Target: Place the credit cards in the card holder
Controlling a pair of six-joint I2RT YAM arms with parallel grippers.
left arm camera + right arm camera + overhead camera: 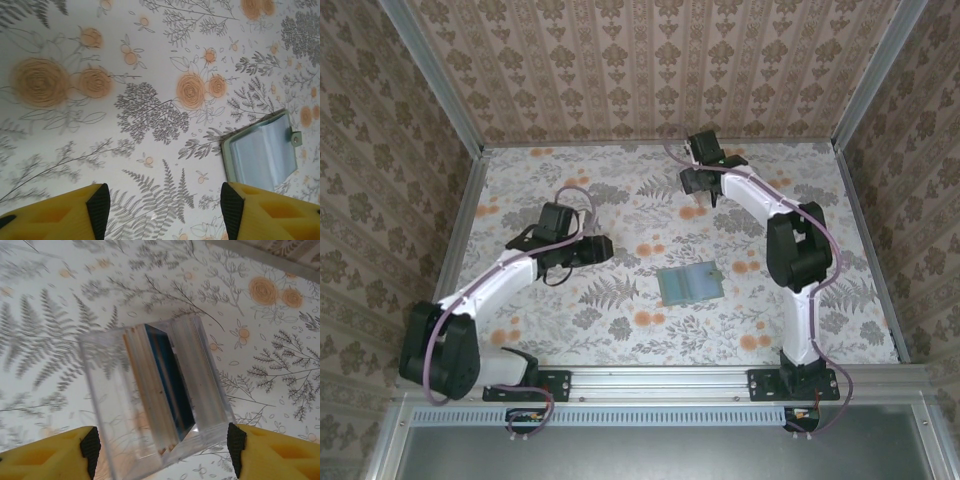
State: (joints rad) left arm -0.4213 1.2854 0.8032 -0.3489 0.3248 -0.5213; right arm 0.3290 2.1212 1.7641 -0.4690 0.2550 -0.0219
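The card holder [688,283], a flat grey-green wallet, lies open on the floral table near the middle. In the left wrist view the card holder [262,152] is at the right edge, its bluish inner pocket facing up. My left gripper [603,249] hovers to its left, and in its own view the left gripper [165,210] is open over bare tablecloth. At the back of the table my right gripper [705,193] stands open. Its jaws hover above a clear slotted stand [150,390] that holds the credit cards: a blue card [172,372] on edge and thin orange edges [145,385] beside it.
Patterned walls with metal frame rails [460,215] close the table in on the left, back and right. The arm bases sit on a rail [660,382] along the near edge. Floral cloth [620,320] lies bare between the wallet and the left arm.
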